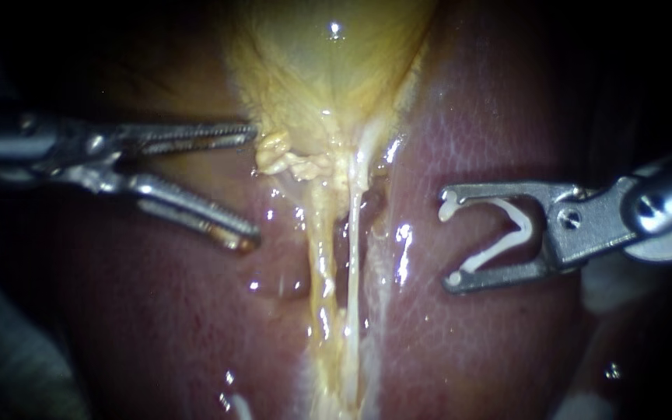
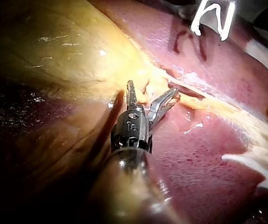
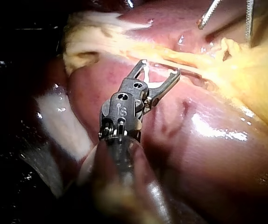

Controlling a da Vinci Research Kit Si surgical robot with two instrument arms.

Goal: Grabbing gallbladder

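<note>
The yellow gallbladder [image 1: 328, 70] hangs at the top centre and narrows to a fatty lump [image 1: 293, 162]. From there two pale tubes [image 1: 336, 257] run down between the liver lobes. My left instrument [image 1: 254, 185] comes in from the left, open, its toothed jaws spread wide just beside the gallbladder's neck and holding nothing. In the left wrist view its jaws [image 2: 152, 91] straddle the edge of the gallbladder [image 2: 54, 51]. My right instrument [image 1: 450, 239] stands over the liver to the right of the tubes, its jaws wide apart and seating a white clip [image 1: 507, 233].
Dark red, wet liver [image 1: 468, 334] surrounds the tubes on both sides. In the right wrist view my right instrument [image 3: 159, 70] hovers above the liver [image 3: 194, 149], short of the pale tubes, with the left instrument's jaw [image 3: 208, 14] beyond them.
</note>
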